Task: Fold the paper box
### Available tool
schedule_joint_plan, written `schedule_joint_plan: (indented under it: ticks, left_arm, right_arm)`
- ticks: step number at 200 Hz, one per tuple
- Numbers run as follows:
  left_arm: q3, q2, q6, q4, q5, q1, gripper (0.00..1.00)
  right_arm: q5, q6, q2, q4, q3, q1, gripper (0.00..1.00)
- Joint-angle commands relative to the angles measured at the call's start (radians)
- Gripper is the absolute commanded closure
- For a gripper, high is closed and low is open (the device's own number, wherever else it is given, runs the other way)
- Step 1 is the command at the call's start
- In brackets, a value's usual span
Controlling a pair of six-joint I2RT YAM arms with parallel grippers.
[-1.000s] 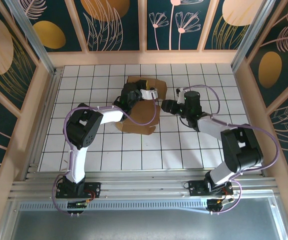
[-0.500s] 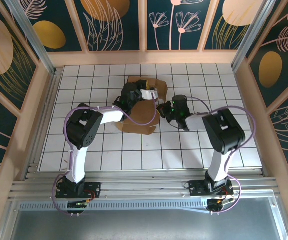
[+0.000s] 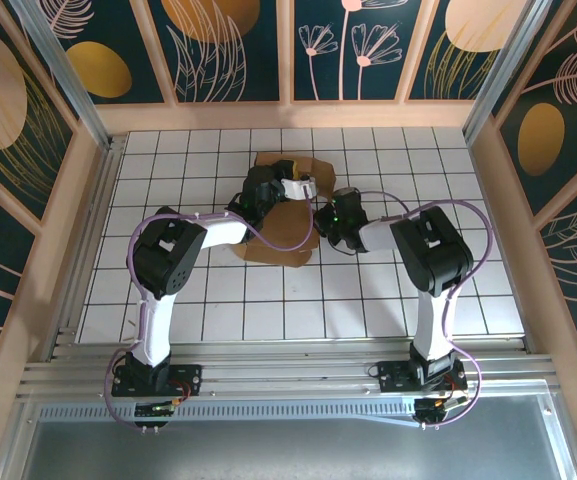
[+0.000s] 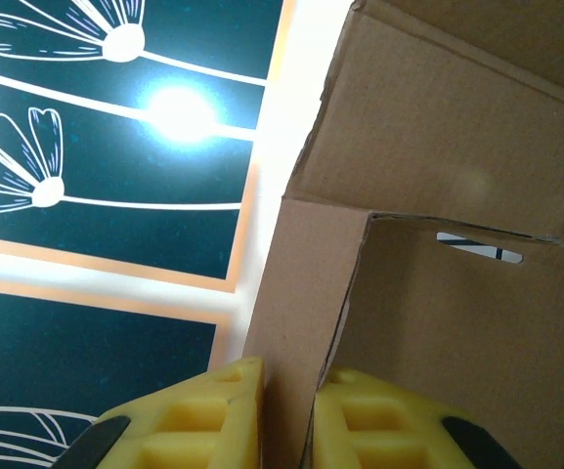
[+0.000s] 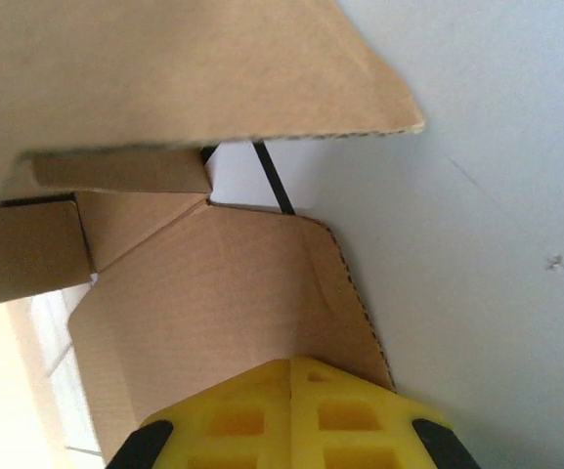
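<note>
Pinching the paper box point(image 3: 280, 228) wall, the left gripper point(image 4: 288, 381) opposes the closed right gripper point(image 5: 291, 369).

Paper box point(image 3: 280, 225) plain brown; table point(image 3: 218, 290) white, black grid; walls point(image 3: 368, 50) teal, gold-pink floral.

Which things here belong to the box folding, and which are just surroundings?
In the job: paper box; left pincer, shut on it; right pincer, shut.
Just there: tiled table; flowered wall panels.
</note>
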Motion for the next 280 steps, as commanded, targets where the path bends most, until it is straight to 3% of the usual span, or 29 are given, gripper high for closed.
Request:
schedule_joint_plan:
  ticks: [1,16,48,53,58,66,78,109,156,174,190,209,241,265,280]
  left_arm:
    - [-0.007,0.015,-0.005,-0.016,0.023,-0.011,0.82]
    - [-0.007,0.017,-0.007,-0.016,0.021,-0.010,0.82]
    - [-0.009,0.019,-0.003,-0.011,0.022,-0.011,0.82]
    - [-0.010,0.018,-0.004,-0.010,0.022,-0.010,0.82]
    - [-0.010,0.017,-0.005,-0.010,0.024,-0.009,0.82]
    - [-0.012,0.016,-0.008,-0.012,0.026,-0.011,0.82]
    - [-0.013,0.014,-0.008,-0.013,0.032,-0.010,0.82]
    - [-0.012,0.014,-0.016,-0.024,0.041,-0.011,0.71]
    - [-0.015,-0.011,-0.043,-0.044,0.058,-0.011,0.66]
    - [-0.031,-0.032,-0.066,-0.034,0.073,-0.012,0.65]
    - [-0.069,-0.075,-0.113,-0.009,0.097,-0.014,0.55]
    - [-0.122,-0.157,-0.211,0.005,0.141,-0.017,0.46]
    - [-0.231,-0.367,-0.510,0.053,0.163,-0.019,0.35]
    - [-0.256,-0.564,-0.683,-0.100,0.069,-0.012,0.27]
    - [-0.256,-0.640,-0.751,-0.235,0.039,0.039,0.26]
  right_arm:
    - [0.109,-0.197,-0.114,-0.120,-0.012,0.015,1.00]
    - [0.160,-0.323,-0.242,-0.121,-0.038,0.041,1.00]
    - [0.244,-0.531,-0.502,-0.045,-0.181,0.036,0.82]
    - [0.241,-0.557,-0.530,-0.021,-0.201,0.026,0.78]
    - [0.241,-0.573,-0.549,-0.006,-0.212,0.015,0.66]
    - [0.239,-0.602,-0.560,-0.011,-0.204,-0.003,0.55]
    - [0.244,-0.661,-0.543,-0.053,-0.151,-0.017,0.50]
    - [0.303,-0.794,-0.414,-0.117,-0.007,-0.019,0.46]
    - [0.270,-0.901,-0.242,-0.093,0.105,-0.044,0.52]
    - [0.316,-0.925,-0.184,-0.101,0.145,-0.044,0.57]
    - [0.394,-0.949,-0.159,-0.107,0.158,-0.044,0.62]
    - [0.426,-0.974,-0.159,-0.098,0.149,-0.049,0.67]
    - [0.398,-1.016,-0.176,-0.086,0.133,-0.047,0.80]
    - [0.382,-1.056,-0.192,-0.089,0.128,-0.050,0.90]
    - [0.376,-1.077,-0.198,-0.103,0.133,-0.054,0.94]
